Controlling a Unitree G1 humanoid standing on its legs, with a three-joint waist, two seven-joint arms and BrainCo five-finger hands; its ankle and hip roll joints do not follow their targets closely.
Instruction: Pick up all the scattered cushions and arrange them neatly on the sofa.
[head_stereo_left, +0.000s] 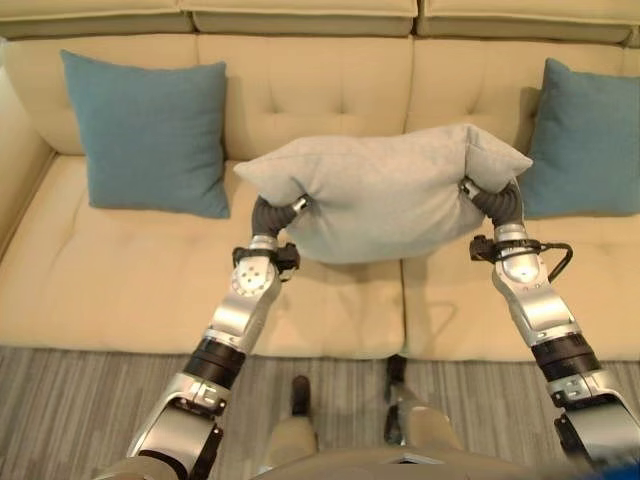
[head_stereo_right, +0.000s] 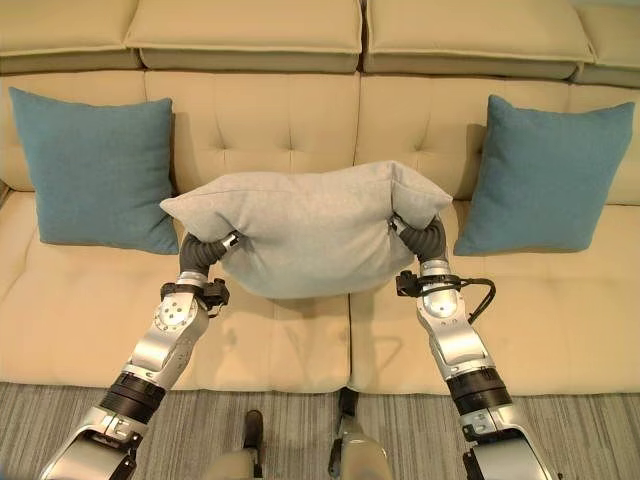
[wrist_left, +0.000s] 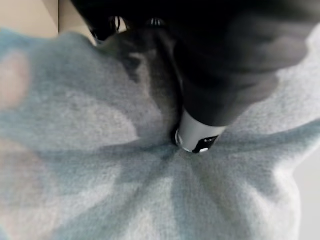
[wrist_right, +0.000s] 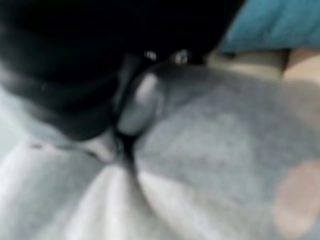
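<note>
Both hands, left (wrist_left: 200, 137) and right (wrist_right: 140, 107), pinch the pale grey fabric cushion (head_stereo_right: 310, 230) above the cream sofa (head_stereo_right: 90, 300), square teal cushions at ten (head_stereo_right: 90, 170) and two o'clock (head_stereo_right: 545, 175)

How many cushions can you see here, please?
3: a teal cushion against the sofa back on the left, another teal cushion on the right, and a grey cushion held between them by both hands.

A big cream sofa (head_stereo_right: 300, 340) stands on a grey striped floor (head_stereo_right: 590, 430). One blue cushion (head_stereo_right: 95, 170) leans on its back at the left end. Another blue one (head_stereo_right: 545, 180) leans at the right end.
</note>
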